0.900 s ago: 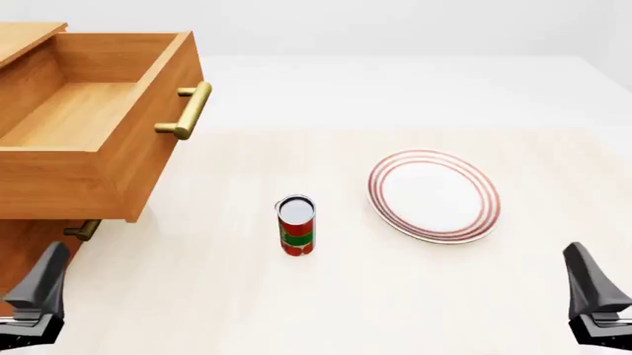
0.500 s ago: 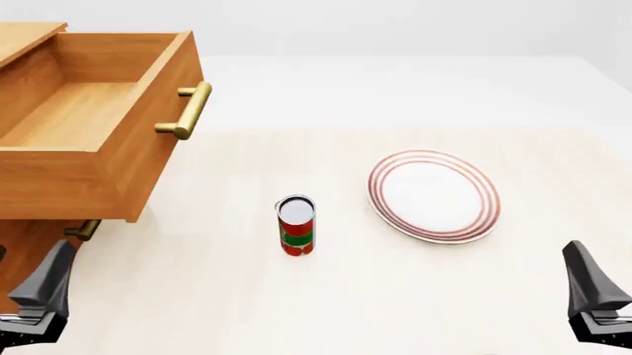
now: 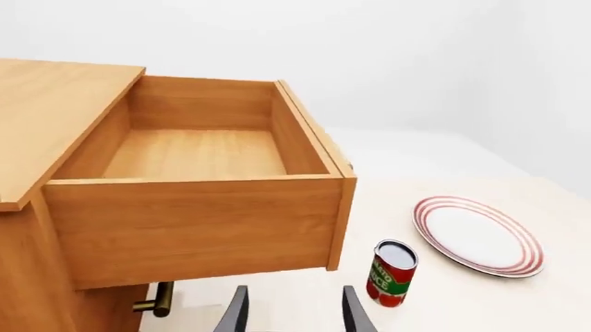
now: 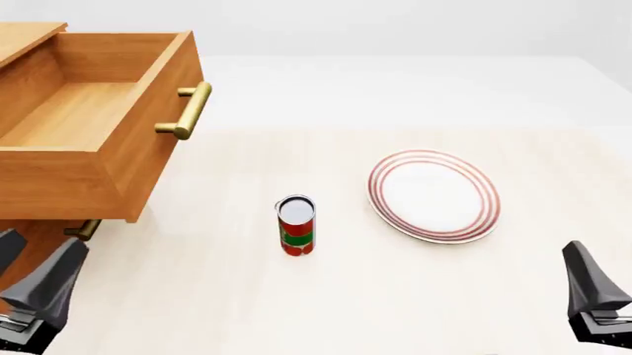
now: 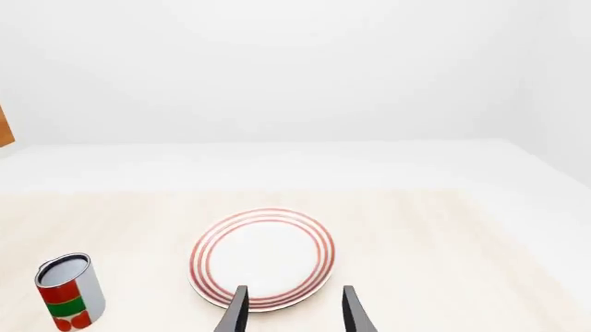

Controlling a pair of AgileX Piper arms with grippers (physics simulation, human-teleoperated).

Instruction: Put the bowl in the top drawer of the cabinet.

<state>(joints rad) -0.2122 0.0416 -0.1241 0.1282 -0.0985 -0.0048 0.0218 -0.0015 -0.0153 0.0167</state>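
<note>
The bowl is out of view in every frame. The cabinet [image 4: 28, 255] stands at the far left, and its top drawer [image 4: 148, 144] is pulled wide open and holds nothing, brass handle [image 4: 188, 111] pointing toward the table's middle. The left wrist view looks into that same top drawer [image 3: 194, 228], bare inside. My left gripper [image 4: 47, 287] sits low at the near left, just below the drawer; it is open with nothing between its fingers [image 3: 237, 312]. My right gripper [image 4: 590, 290] waits at the near right, open, with the plate beyond its fingers [image 5: 351, 311].
A flat white plate with red rings [image 4: 433, 195] lies right of centre. A red and green tin can [image 4: 296, 225] stands upright in the middle, between drawer and plate. The lower drawer's brass handle [image 4: 83, 230] shows under the open drawer.
The left gripper has drifted slightly to the right near the table's front edge. The right gripper, drawer, can and plate have not moved.
</note>
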